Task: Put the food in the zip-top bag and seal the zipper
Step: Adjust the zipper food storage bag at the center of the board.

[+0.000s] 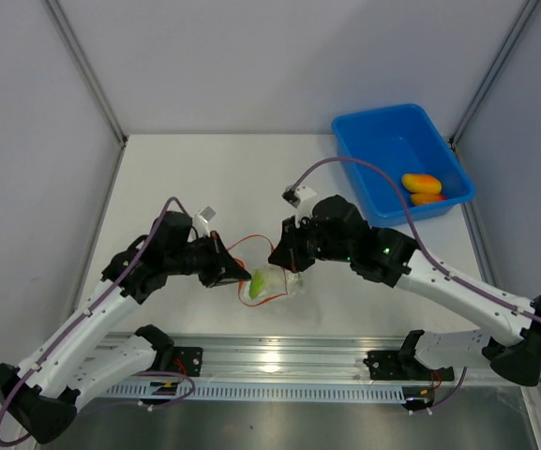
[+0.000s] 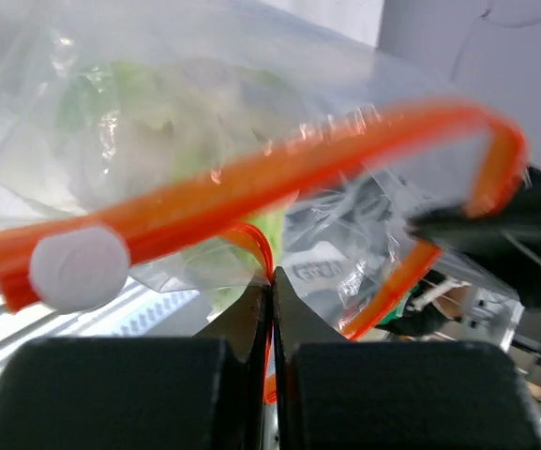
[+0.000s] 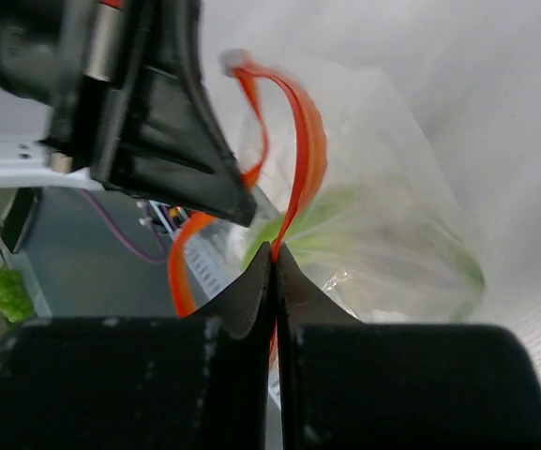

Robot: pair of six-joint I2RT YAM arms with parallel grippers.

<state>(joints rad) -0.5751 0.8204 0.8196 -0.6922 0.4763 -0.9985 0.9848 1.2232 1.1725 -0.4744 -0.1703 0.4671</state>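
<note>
My left gripper (image 1: 242, 278) and right gripper (image 1: 278, 255) are each clenched on the orange-red zipper (image 2: 251, 183), jaws pressed flat together on the thin strip from opposite sides of the mouth, which gapes between them in a loop, a white slider (image 2: 78, 270) at one end. The clear zip-top bag (image 1: 281, 284) is held between the two grips near the middle of the worktop's (image 1: 204, 169) near edge, a white-and-green lump (image 1: 259, 283) inside it. A yellow-orange piece (image 1: 421, 183) and a red-orange piece (image 1: 428, 198) lie touching in the blue bin (image 1: 383, 141) at the far right corner.
</note>
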